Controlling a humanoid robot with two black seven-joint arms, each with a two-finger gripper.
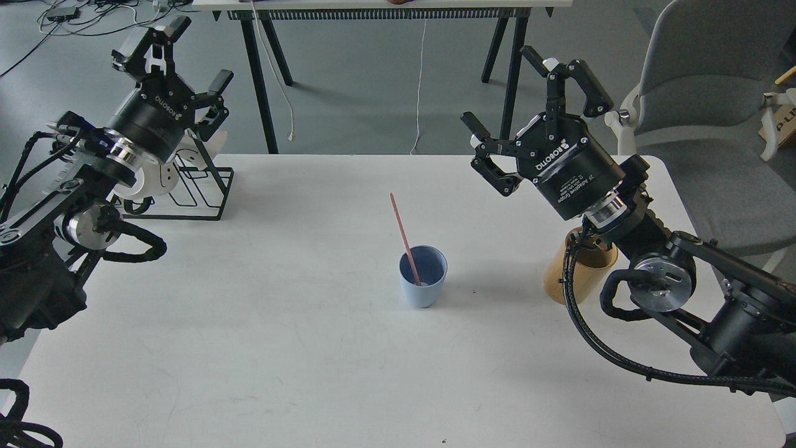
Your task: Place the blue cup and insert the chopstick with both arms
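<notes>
The blue cup [423, 275] is seen upright mid-table, the pink chopstick [405, 238] leaning inside it; the left gripper [196, 53] and right gripper [528, 93] are held spread wide, empty

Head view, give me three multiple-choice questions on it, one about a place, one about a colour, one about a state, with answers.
1. Where does the blue cup stand?
A. mid-table
B. in the wire rack
C. on the chair

2. What colour is the chopstick?
A. green
B. pink
C. black

3. How are the grippers?
A. both shut on the cup
B. one holds the stick
C. both open and empty

Answers:
1 A: it stands upright on the white table, between the arms.
2 B: a pink stick leans inside the cup.
3 C: the left gripper and right gripper show spread fingers with nothing between them.
</notes>
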